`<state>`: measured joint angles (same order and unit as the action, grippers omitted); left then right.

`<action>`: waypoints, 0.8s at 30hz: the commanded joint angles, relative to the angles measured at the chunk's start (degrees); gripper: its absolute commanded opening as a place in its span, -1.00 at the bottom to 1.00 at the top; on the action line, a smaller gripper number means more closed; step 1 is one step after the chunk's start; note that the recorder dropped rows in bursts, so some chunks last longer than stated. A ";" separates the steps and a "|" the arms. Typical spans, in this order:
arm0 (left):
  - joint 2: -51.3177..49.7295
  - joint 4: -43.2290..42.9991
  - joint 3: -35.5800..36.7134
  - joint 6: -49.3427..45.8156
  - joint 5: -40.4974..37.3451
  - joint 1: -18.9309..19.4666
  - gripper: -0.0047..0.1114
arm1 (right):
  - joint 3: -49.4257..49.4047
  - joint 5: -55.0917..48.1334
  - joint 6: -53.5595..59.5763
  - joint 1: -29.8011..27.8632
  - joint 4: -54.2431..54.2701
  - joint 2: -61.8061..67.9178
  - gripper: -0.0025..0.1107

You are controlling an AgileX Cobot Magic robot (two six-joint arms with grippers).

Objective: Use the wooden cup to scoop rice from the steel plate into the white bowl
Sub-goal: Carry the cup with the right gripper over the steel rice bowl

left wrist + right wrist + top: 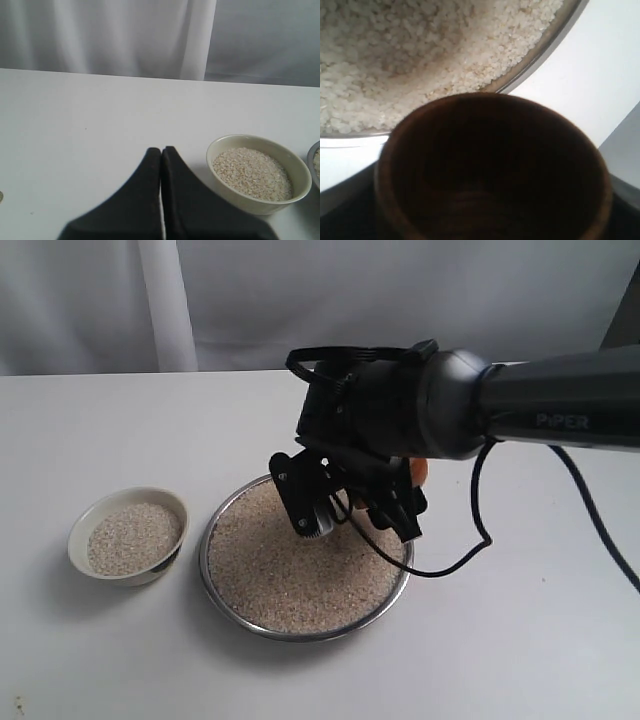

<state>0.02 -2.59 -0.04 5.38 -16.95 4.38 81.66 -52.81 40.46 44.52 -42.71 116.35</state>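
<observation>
The steel plate (204,562) sits mid-table, filled with rice (290,570). To its left stands the white bowl (128,578), partly filled with rice (133,538). My right gripper (405,492) hangs low over the plate's far right side, shut on the wooden cup (420,471), of which only an orange-brown sliver shows. In the right wrist view the wooden cup (492,170) fills the foreground, its inside dark, with the plate's rim (545,47) and rice (420,55) beyond it. My left gripper (161,151) is shut on nothing, above the table beside the white bowl (250,201).
A black cable (470,540) loops from the right arm down beside the plate's right rim. White curtains (160,300) hang behind the table's far edge. The plate's edge (314,160) just shows in the left wrist view.
</observation>
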 commanded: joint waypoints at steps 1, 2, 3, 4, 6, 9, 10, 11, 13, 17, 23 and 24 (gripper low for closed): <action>-0.02 0.07 0.04 0.12 0.66 -0.37 -0.92 | 0.49 -0.99 -0.40 0.29 -2.22 1.10 -0.96; -0.02 0.07 0.04 0.12 0.66 -0.37 -0.92 | 0.49 -0.99 -0.40 0.29 -2.22 1.21 -0.96; -0.02 0.07 0.04 0.12 0.66 -0.37 -0.92 | 0.49 -0.99 -0.40 0.29 -2.22 1.24 -0.96; -0.02 0.07 0.04 0.12 0.66 -0.37 -0.92 | 0.49 -0.99 -0.40 0.41 -1.97 1.23 -0.96; -0.02 0.07 0.04 0.12 0.66 -0.37 -0.92 | 0.49 -0.48 -0.40 0.42 -2.29 1.23 -0.96; -0.02 0.07 0.04 0.12 0.66 -0.37 -0.92 | 0.49 0.31 -0.40 0.42 -2.29 1.23 -0.96; -0.02 0.07 0.04 0.12 0.66 -0.37 -0.92 | 0.49 0.45 -0.40 0.42 -2.29 1.23 -0.96; -0.02 0.07 0.04 0.12 0.66 -0.37 -0.92 | 0.49 0.55 -0.40 0.42 -2.29 1.23 -0.96; -0.02 0.07 0.04 0.12 0.66 -0.37 -0.92 | 0.49 1.20 -0.17 0.42 -2.17 1.23 -0.96; -0.02 0.07 0.04 0.12 0.66 -0.37 -0.92 | 0.49 2.29 0.06 0.42 -2.17 1.23 -0.96; -0.02 0.07 0.04 0.12 0.66 -0.37 -0.92 | 0.49 2.67 0.50 0.92 -3.51 1.97 -0.96; -0.02 0.07 0.04 0.12 0.66 -0.37 -0.92 | 0.49 2.67 0.50 1.09 -3.51 2.21 -0.96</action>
<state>0.02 -2.59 -0.04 5.38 -16.95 4.38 81.74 -50.40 40.47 44.97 -45.02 118.25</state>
